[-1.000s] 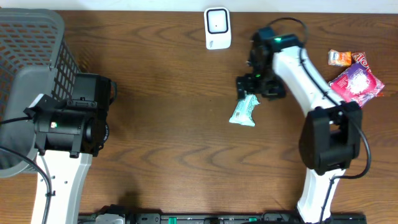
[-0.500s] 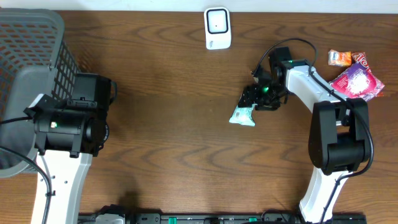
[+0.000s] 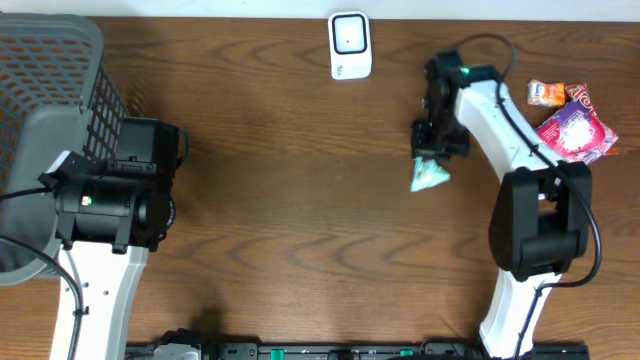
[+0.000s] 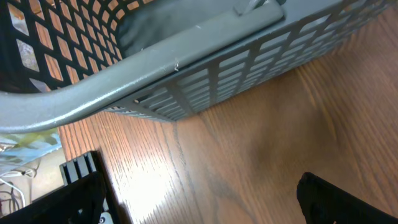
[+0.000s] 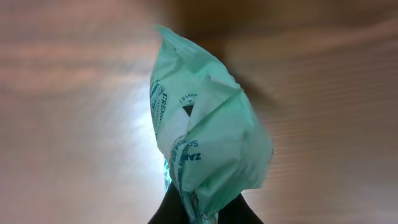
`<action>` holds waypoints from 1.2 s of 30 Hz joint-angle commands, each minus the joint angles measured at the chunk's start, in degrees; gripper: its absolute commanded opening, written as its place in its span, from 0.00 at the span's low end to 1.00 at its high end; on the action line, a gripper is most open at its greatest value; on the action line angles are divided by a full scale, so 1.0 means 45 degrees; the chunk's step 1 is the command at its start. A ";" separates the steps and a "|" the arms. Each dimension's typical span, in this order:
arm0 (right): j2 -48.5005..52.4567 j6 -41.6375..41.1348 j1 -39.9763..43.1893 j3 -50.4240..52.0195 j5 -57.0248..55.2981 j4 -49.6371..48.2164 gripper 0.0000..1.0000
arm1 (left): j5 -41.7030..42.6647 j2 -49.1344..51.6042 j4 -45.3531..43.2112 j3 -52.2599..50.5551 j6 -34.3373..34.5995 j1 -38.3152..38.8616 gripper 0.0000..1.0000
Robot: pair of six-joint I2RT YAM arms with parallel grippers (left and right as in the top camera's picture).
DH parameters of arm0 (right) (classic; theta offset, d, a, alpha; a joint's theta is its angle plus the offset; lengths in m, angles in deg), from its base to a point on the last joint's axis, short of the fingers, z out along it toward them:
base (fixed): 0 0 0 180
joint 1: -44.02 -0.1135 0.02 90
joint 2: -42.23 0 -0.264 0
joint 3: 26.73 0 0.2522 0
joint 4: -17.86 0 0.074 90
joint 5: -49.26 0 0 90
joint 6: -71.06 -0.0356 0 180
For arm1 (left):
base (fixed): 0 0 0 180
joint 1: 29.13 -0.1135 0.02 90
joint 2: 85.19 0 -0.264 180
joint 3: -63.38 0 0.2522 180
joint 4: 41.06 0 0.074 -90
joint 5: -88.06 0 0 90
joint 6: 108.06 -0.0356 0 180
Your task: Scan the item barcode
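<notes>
The item is a light green packet with blue print. My right gripper is shut on its top edge, and it hangs just above the wood at centre right. In the right wrist view the packet fills the middle, pinched at the bottom between my black fingers; no barcode shows on the crumpled face. The white scanner stands at the table's back edge, up and left of the packet. My left gripper is open over bare wood beside the basket, nothing between its fingers.
A grey mesh basket fills the far left; its wall looms close in the left wrist view. Several snack packets, one pink and one orange, lie at the right edge.
My right gripper came down on the green packet, shut on its end and lifted it, carrying it a little to the right. The left arm has stayed still.
</notes>
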 commanded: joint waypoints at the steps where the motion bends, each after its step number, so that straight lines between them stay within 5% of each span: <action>1: 0.0063 -0.1744 -0.1350 -0.0554 -0.6057 0.0374 0.01 | -0.0301 0.0049 0.0034 -0.0063 0.0058 -0.0053 0.98; 7: 0.0549 -0.3740 -0.2992 0.0525 -0.9904 0.0340 0.01 | -0.0301 0.0049 0.0034 -0.0063 0.0058 -0.0053 0.98; 14: 0.1846 -0.3983 -0.4454 0.1190 -0.9913 -0.0039 0.06 | -0.0301 0.0049 0.0034 -0.0063 0.0058 -0.0053 0.98; 17: 0.2137 -0.3978 -0.5134 0.1190 -0.9311 -0.0287 0.16 | -0.0301 0.0049 0.0034 -0.0063 0.0058 -0.0053 0.98; 22: 0.2157 -0.3978 -0.6037 0.0996 -0.7597 -0.0806 0.49 | -0.0301 0.0049 0.0034 -0.0063 0.0058 -0.0053 0.98; 27: 0.2152 -0.3886 -0.6081 -0.0593 -0.5867 -0.0272 0.50 | -0.0301 0.0049 0.0034 -0.0063 0.0058 -0.0053 0.98; 36: 0.2152 -0.0894 -0.4488 -0.4386 -0.3609 0.3060 0.78 | -0.0301 0.0049 0.0034 -0.0063 0.0058 -0.0053 0.98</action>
